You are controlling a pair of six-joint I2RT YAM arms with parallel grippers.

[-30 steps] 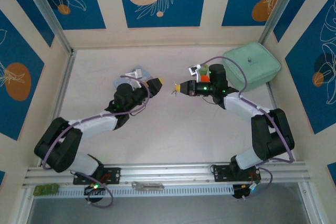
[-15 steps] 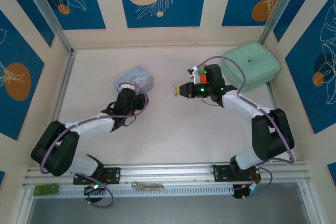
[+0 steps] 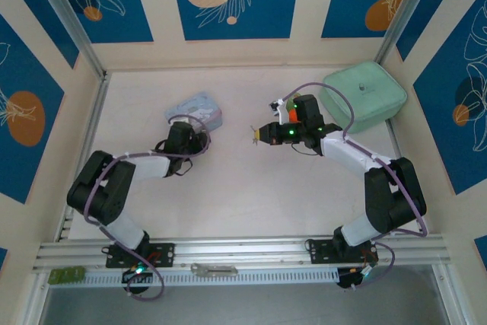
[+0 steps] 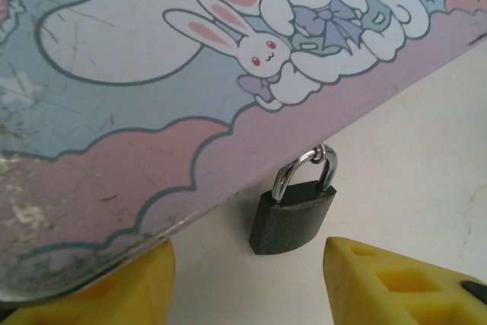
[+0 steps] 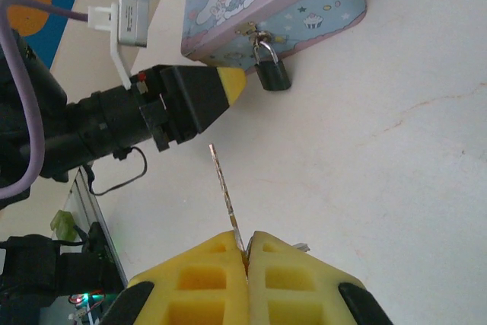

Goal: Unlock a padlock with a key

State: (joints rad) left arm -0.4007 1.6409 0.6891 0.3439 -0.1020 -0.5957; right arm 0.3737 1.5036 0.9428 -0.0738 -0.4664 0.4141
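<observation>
The padlock (image 4: 293, 217) is small and dark, and its silver shackle hooks into the clasp of the pale blue cartoon tin (image 4: 152, 74). It hangs at the tin's edge over the table. My left gripper (image 4: 247, 287) is open, one yellow finger (image 4: 396, 283) on each side just short of the padlock, touching nothing. In the top view the left gripper (image 3: 192, 129) sits at the tin's (image 3: 196, 108) near side. My right gripper (image 5: 246, 253) is shut on the key (image 5: 224, 188), whose thin blade sticks out toward the padlock (image 5: 272, 74). The right gripper (image 3: 262, 133) hovers right of the tin.
A mint-green case (image 3: 364, 97) lies at the back right beside the right arm. An orange-capped bottle (image 3: 292, 112) stands behind the right wrist. A flat grey metal bar (image 3: 213, 269) lies on the front rail. Bare table separates the two grippers.
My left arm has pulled back left off the tin and turned to face its near edge, uncovering the lid. The right gripper with the key has barely moved.
</observation>
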